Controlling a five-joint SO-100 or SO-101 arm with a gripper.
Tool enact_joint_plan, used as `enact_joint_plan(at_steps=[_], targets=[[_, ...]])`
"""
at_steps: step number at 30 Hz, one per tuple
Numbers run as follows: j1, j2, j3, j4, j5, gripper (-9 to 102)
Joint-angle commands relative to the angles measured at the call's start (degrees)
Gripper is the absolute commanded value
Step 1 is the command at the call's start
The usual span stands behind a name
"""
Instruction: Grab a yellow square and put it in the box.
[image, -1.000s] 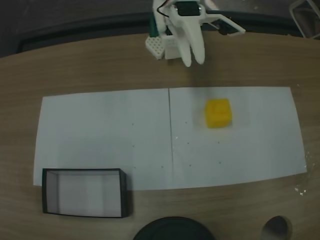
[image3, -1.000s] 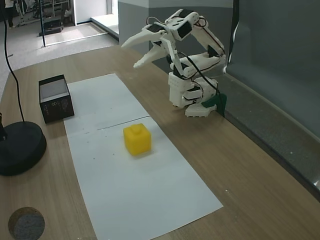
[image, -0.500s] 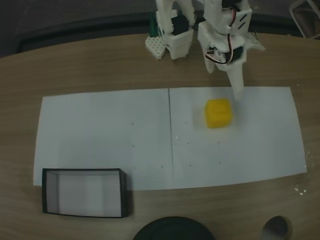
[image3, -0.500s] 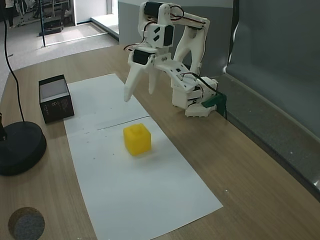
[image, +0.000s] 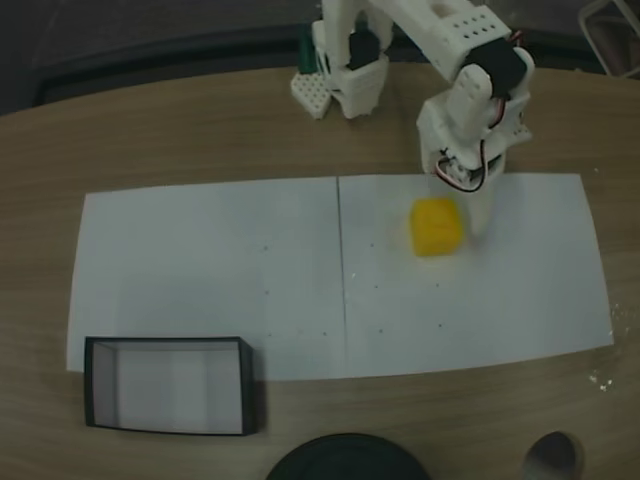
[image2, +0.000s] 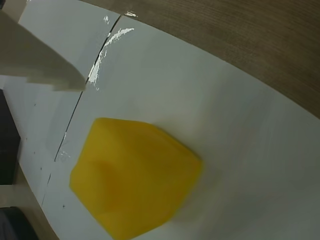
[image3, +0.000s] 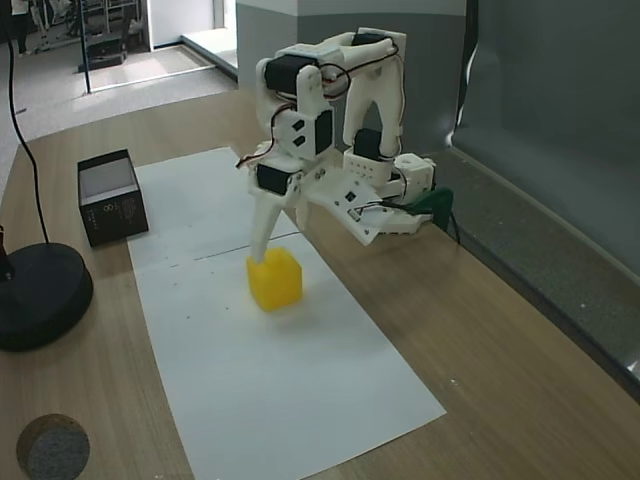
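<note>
Step in hand: the reach for the grasp; nothing is held yet.

The yellow square (image: 437, 227) sits on the white paper sheet (image: 220, 270) laid on the wooden bench (image: 180, 130), on the right half of the sheet in a fixed view, just right of the thin dark line across the paper. The hand (image3: 275, 240) is low over it, fingers spread wide. In a fixed view one finger (image3: 262, 228) points down to the top edge of the cube on its far side; whether it touches cannot be told. The wrist view shows the cube (image2: 132, 177) large and blurred below the camera, with one pale fingertip (image2: 37, 65) up and to the left of it, apart from it over the paper.

The box (image: 168, 385) stands at the near left corner of the sheet in a fixed view, well apart from the cube and with nothing in it. A dark round base (image3: 38, 295) with a cable sits near it.

Judgement: the next move calls for lowering until the fingers straddle the cube, centred on opposite faces, then closing. After that comes the lift and the long carry across the sheet to the box.
</note>
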Motion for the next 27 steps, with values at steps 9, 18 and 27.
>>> enact_joint_plan(at_steps=[9,18,27], targets=[[2.5,-6.7,-2.2,-3.7,0.4,38],[3.8,-11.6,-2.0,-7.1,0.4,38],[3.8,-18.1,-2.1,-9.1,0.4,32]])
